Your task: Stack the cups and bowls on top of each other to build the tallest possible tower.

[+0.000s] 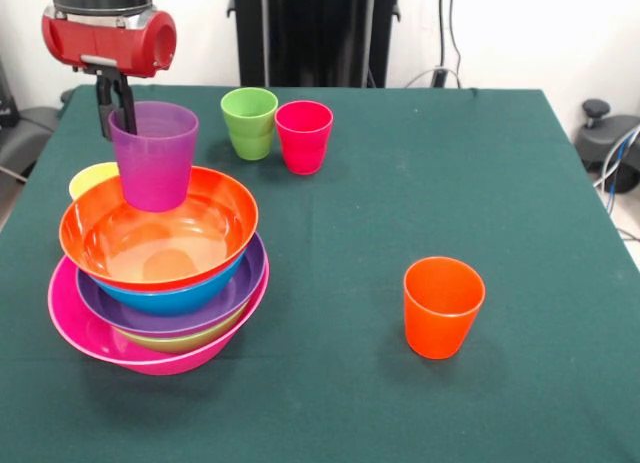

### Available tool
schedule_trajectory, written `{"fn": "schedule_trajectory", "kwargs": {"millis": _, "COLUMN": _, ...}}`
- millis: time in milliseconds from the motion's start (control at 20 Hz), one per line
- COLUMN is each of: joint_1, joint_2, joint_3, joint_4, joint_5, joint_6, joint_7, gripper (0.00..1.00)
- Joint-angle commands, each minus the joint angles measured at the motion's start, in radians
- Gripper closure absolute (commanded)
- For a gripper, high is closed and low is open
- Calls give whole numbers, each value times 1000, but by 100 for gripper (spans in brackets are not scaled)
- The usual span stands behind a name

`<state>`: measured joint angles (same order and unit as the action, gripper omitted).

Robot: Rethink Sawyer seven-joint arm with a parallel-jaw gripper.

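The hand grips the left rim of the purple cup, its fingers closed on the wall, and holds the cup upright just above the inside of the orange bowl. That bowl tops the tower, nested over the blue bowl, purple bowl, green bowl and pink bowl. On the bench, the yellow cup shows behind the tower, the green cup and red cup touch at the far side, and the orange cup stands well apart.
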<state>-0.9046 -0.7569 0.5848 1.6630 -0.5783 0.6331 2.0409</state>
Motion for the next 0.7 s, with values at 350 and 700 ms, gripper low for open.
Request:
{"fn": "schedule_trajectory", "kwargs": {"millis": 350, "joint_1": 37, "joint_2": 41, "joint_3": -53, "joint_4": 16, "joint_5": -18, "joint_6": 52, "joint_7": -54, "gripper": 100}}
{"fn": "schedule_trajectory", "kwargs": {"millis": 700, "joint_1": 36, "joint_2": 40, "joint_3": -53, "joint_4": 14, "joint_5": -21, "joint_6": 44, "joint_7": -56, "gripper": 100}}
